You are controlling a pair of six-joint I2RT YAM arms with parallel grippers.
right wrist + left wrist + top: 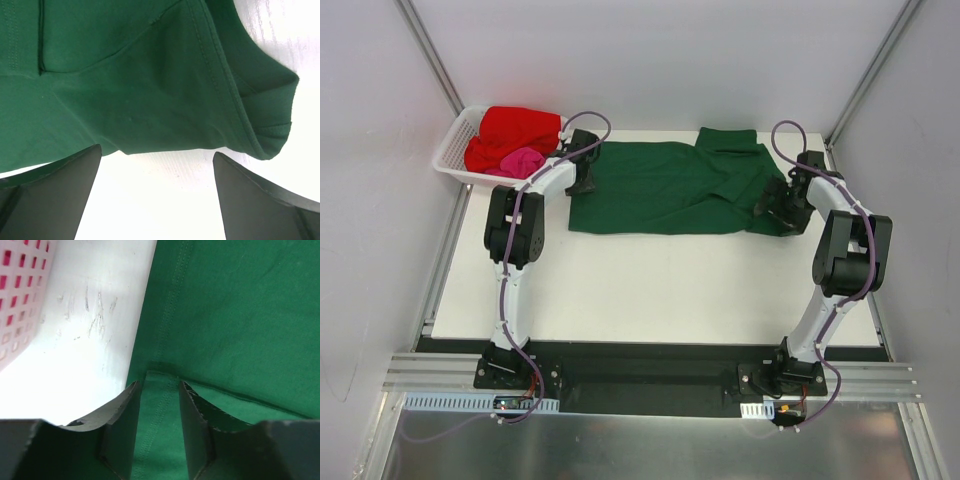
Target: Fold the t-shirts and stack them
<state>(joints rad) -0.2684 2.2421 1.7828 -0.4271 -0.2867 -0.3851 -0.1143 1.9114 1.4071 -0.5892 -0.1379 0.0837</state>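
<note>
Green t-shirt (665, 190) hem sits between left gripper (160, 386) fingers.

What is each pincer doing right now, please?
Left pincer: partly open, straddling an edge of the green t-shirt.
Right pincer: wide open, holding nothing.

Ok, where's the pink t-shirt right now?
Top view, far left: the pink t-shirt lies in the white basket, against the red t-shirt.

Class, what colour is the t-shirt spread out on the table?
The t-shirt is dark green, clearest in the top external view.
</note>
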